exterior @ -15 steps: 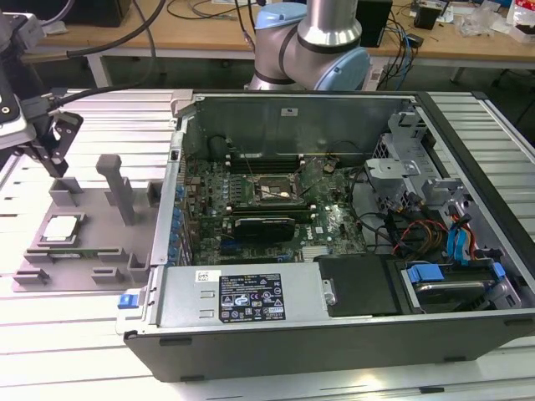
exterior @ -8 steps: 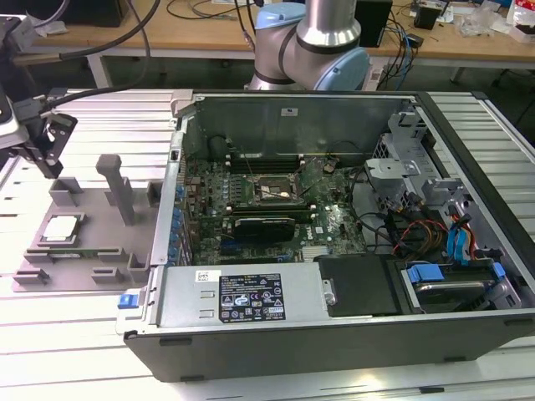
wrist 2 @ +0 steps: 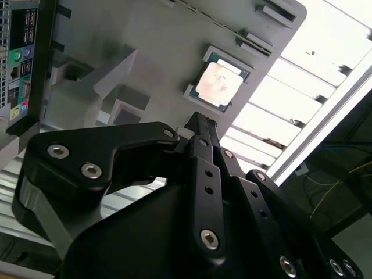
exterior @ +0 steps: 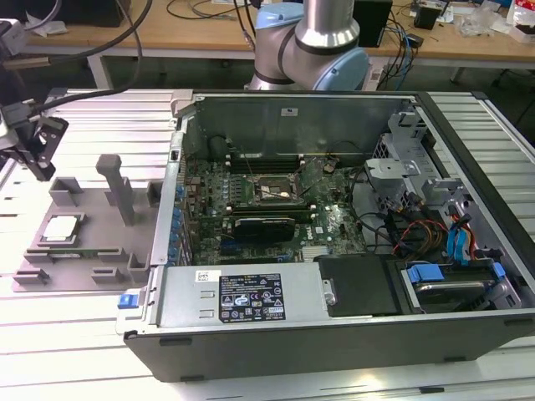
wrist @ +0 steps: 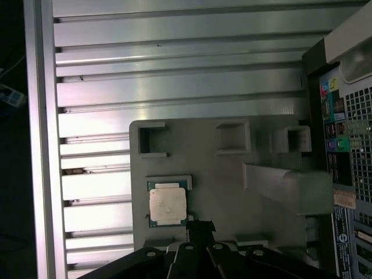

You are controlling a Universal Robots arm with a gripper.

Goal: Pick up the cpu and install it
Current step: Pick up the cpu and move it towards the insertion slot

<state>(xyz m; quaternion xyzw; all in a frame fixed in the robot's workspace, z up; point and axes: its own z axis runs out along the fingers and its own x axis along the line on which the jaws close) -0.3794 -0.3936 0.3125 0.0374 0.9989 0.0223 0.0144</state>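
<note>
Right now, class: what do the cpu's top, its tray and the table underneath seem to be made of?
The cpu: top looks like bare metal, silver-grey, with bright glare. The tray: probably plastic, matte grey, moulded pockets and posts, no shine. The table: likely aluminium, pale grooved slats with soft reflections.

Even bright exterior view, blown-out glare on table slats [wrist 2: 302, 81] in the second wrist view, cpu [wrist 2: 219, 85] gleaming
</note>
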